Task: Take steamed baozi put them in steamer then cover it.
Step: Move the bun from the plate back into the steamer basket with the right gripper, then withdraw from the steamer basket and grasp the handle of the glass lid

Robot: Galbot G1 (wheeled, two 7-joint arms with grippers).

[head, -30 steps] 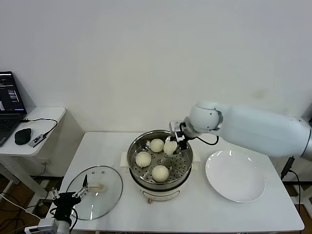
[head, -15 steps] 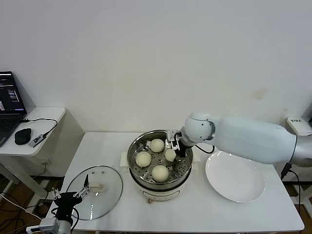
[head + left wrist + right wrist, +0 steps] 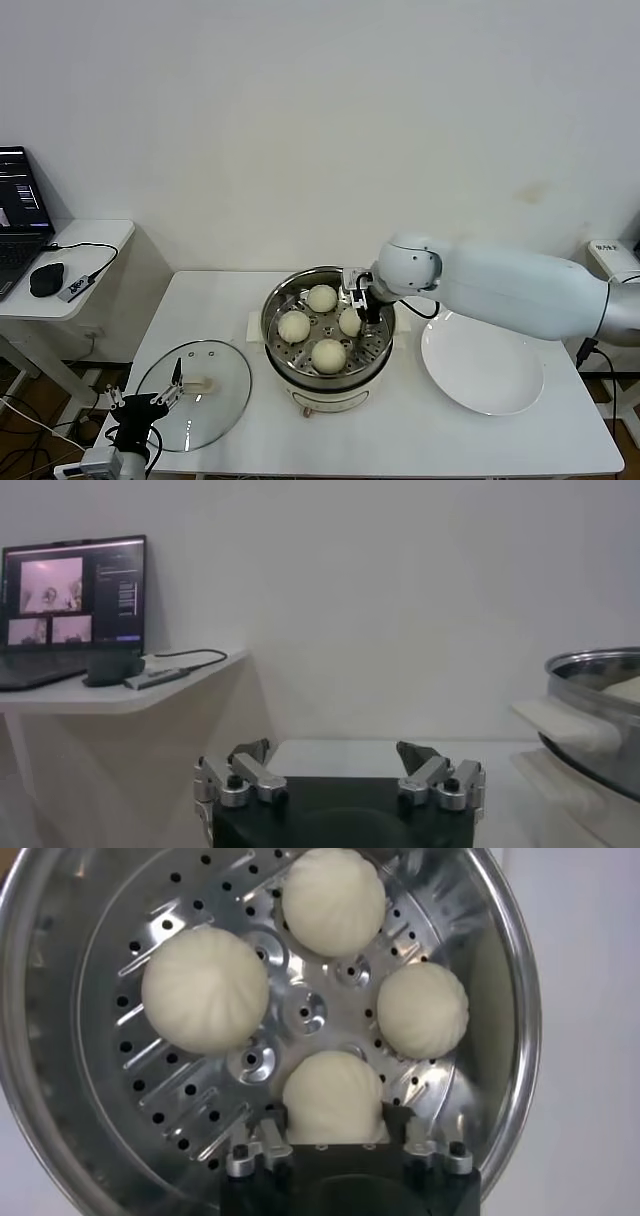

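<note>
- Firstly, at far left a side table [image 3: 75, 270] carries a laptop [image 3: 20, 215] and a mouse [image 3: 46, 279], set against a plain white wall [image 3: 300, 120].
- The left pincer [image 3: 150, 403] waits low at the white worktop's [image 3: 400, 440] near-left corner, its fingers spread and holding nothing, just beside the cover [image 3: 194, 394], which lies flat on the worktop with its handle up.
- The steamer [image 3: 328, 330] stands mid-worktop with all four steamed baozi [image 3: 205, 990] on its perforated tray.
- The right pincer [image 3: 358, 310] reaches down into the steamer, its fingers [image 3: 272, 1133] flanking the right-hand bun; the grip looks slack or only lightly closed, so I read it as letting go.
- Risk: if a pad sticks to the soft dough, lifting away could drag that bun onto its neighbour or against the steel wall.
- Risk: the glass cover is smooth, so a shallow hold on its handle could let it slip or land crooked on the rim.
- A bare white plate [image 3: 483, 360] sits at right.
</note>
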